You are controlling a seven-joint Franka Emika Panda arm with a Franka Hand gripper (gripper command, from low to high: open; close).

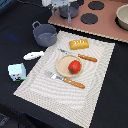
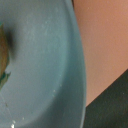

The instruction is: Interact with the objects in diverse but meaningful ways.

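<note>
1. Striped placemat (image 1: 95,95), centre of the dark table: we log it as the base for most of the set. A dragged item could ruck it and shift everything on it.
2. Toy stove top (image 1: 107,27), far right, pinkish with dark burners. The gripper (image 1: 68,15) hangs over its left end; its fingers are wide open and holding nothing. The wrist view is filled by a pale blue-grey curved surface (image 2: 45,65), which we judge is a dish very close below, so a blind descent risks a hard knock.
3. Grey two-handled pot (image 1: 45,35), far left, just off the mat; light, likely to skid if nudged.
4. Round tan plate (image 1: 65,65), mid-mat, carrying the red tomato (image 1: 74,66), which may roll off if the plate is bumped.
5. Golden bread loaf (image 1: 79,44), far edge of the mat.
6. Milk carton (image 1: 17,71), near left, off the mat; easily toppled.
7. Flat white fish piece (image 1: 33,55), left, thin and hard to pinch.
8. Knife (image 1: 67,80) and fork (image 1: 80,56), flanking the plate.
</note>
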